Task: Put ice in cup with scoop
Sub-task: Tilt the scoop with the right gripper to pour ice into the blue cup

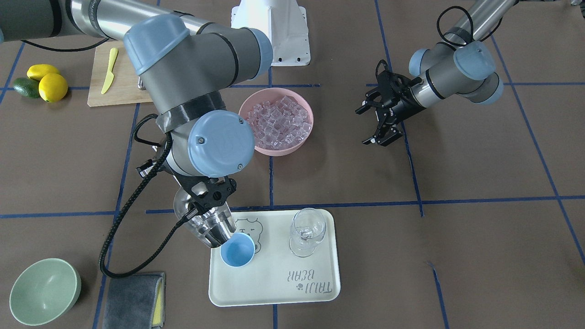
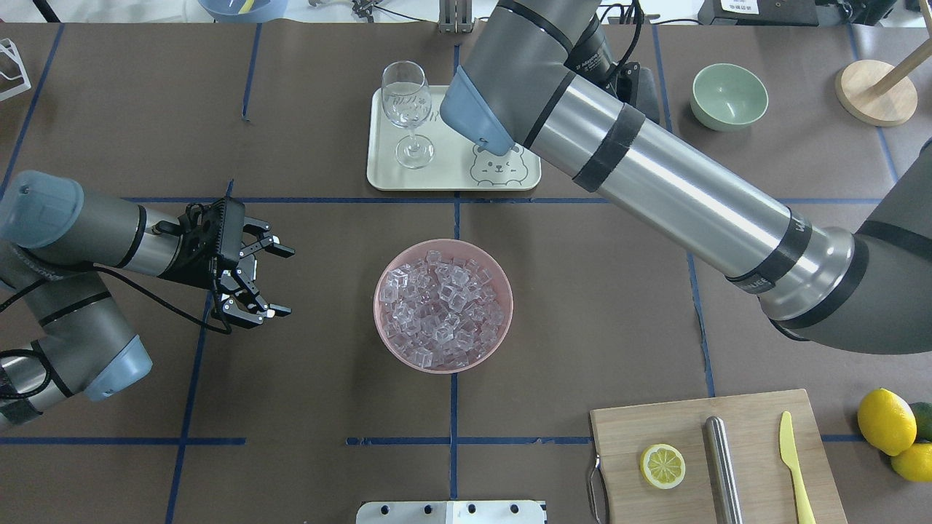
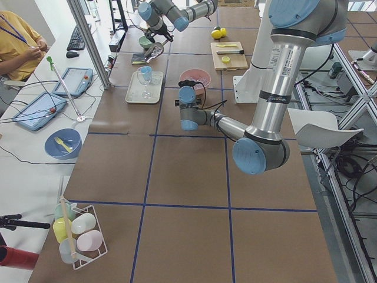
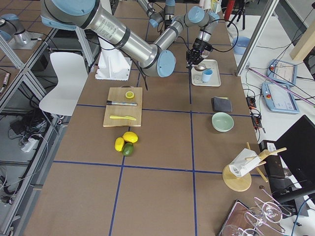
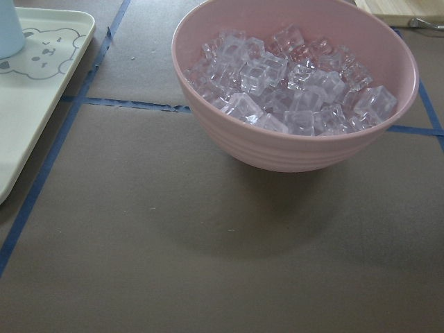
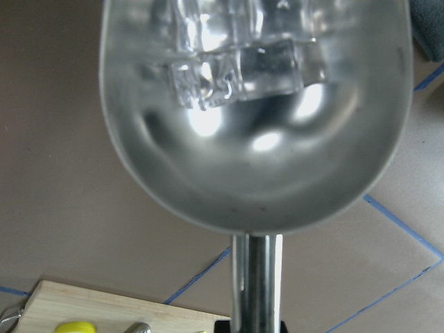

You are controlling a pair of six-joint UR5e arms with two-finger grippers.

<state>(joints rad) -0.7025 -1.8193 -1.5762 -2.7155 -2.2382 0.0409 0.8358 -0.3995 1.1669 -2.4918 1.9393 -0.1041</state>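
Note:
The steel scoop (image 1: 204, 223) is held by my right gripper (image 1: 206, 197), which is shut on its rod handle. The scoop tilts down with its mouth at the rim of the light-blue cup (image 1: 237, 249), which stands on the cream tray (image 1: 274, 285). In the right wrist view a few clear ice cubes (image 6: 236, 76) lie in the scoop's trough (image 6: 257, 139). More ice (image 2: 443, 306) fills the pink bowl (image 2: 386, 331) at mid-table. My left gripper (image 2: 287, 282) is open and empty, left of the bowl. In the overhead view my right arm hides the cup and scoop.
A clear stemmed glass (image 1: 307, 232) stands on the tray beside the cup. A pale green bowl (image 1: 43, 290) and a grey cloth (image 1: 135, 299) lie near the tray. A cutting board (image 2: 757, 466) holds a lemon half, a steel cylinder and a yellow knife; lemons (image 2: 885, 421) lie beside it.

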